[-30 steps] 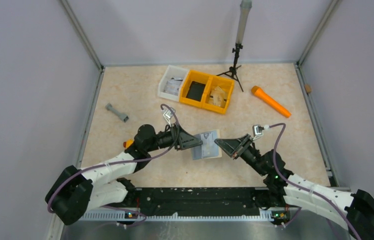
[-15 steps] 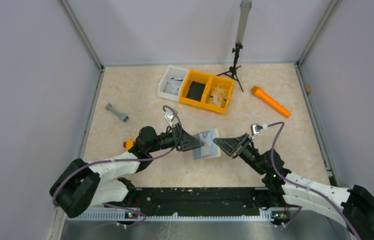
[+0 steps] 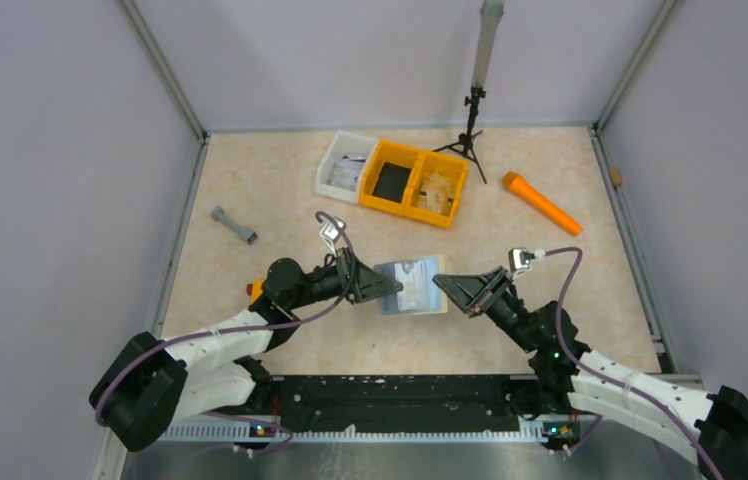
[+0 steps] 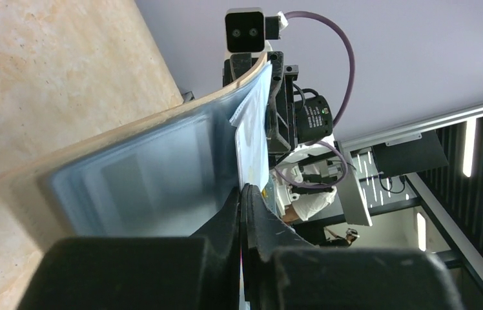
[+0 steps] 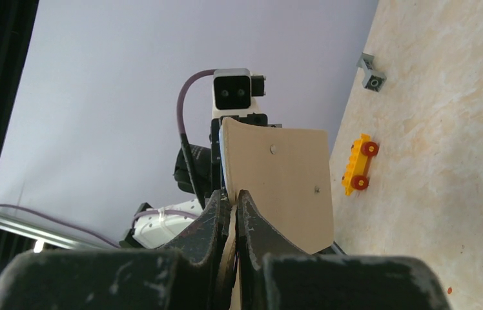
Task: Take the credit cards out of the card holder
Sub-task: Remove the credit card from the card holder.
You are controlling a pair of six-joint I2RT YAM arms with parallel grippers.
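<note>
The card holder [image 3: 420,290] hangs above the table centre, held between both grippers. My left gripper [image 3: 397,290] is shut on a thin white-blue card [image 4: 252,145] that sticks out along the holder's shiny blue-grey face [image 4: 148,174]; the jaws [image 4: 244,190] are pressed flat on the card's edge. My right gripper [image 3: 438,284] is shut on the holder's opposite edge. In the right wrist view the tan face [image 5: 284,181] rises straight up from the closed jaws [image 5: 234,197]. Any further cards inside are hidden.
Yellow bins [image 3: 417,183] and a white bin [image 3: 344,165] stand at the back centre beside a black tripod [image 3: 470,125]. An orange tool [image 3: 542,203] lies back right. A grey piece [image 3: 234,225] lies left. A small yellow toy [image 3: 256,289] sits by the left arm.
My left arm has barely moved. The holder and card together now span wider than before, reaching further left. The right gripper has stayed nearly in place.
</note>
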